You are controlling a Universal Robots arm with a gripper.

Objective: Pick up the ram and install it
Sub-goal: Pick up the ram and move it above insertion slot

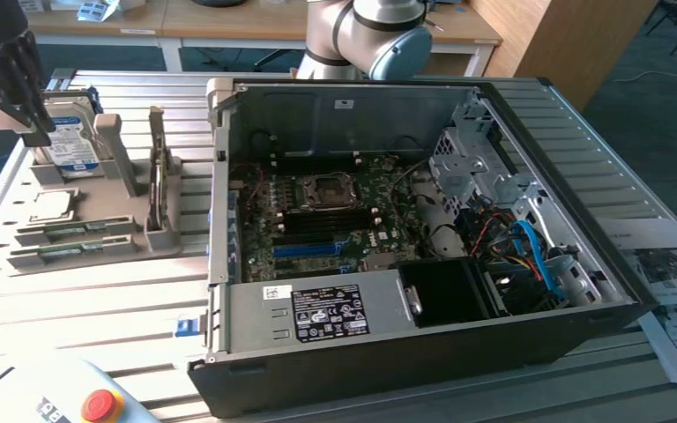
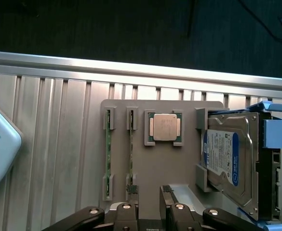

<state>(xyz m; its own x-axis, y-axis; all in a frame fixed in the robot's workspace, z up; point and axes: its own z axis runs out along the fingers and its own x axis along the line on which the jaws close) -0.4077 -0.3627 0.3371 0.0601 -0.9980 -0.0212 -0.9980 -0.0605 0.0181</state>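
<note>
Green on grey: the ram (image 1: 63,231) lies in its slot on the holder tray (image 2: 179,163), at the exterior view's lower left. A second stick (image 1: 56,254) sits just beside it, and neither has been lifted. The gripper (image 1: 15,84) hangs at the upper left, above the middle of the tray, jaws spread with nothing between them. I'd call this the approach, with the pickup not begun. A clean grab calls for squaring up over one thin edge, clear of the processor (image 2: 164,127).

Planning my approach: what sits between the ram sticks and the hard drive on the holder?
The square silver processor chip, in its recess, seen in the wrist view.
</note>
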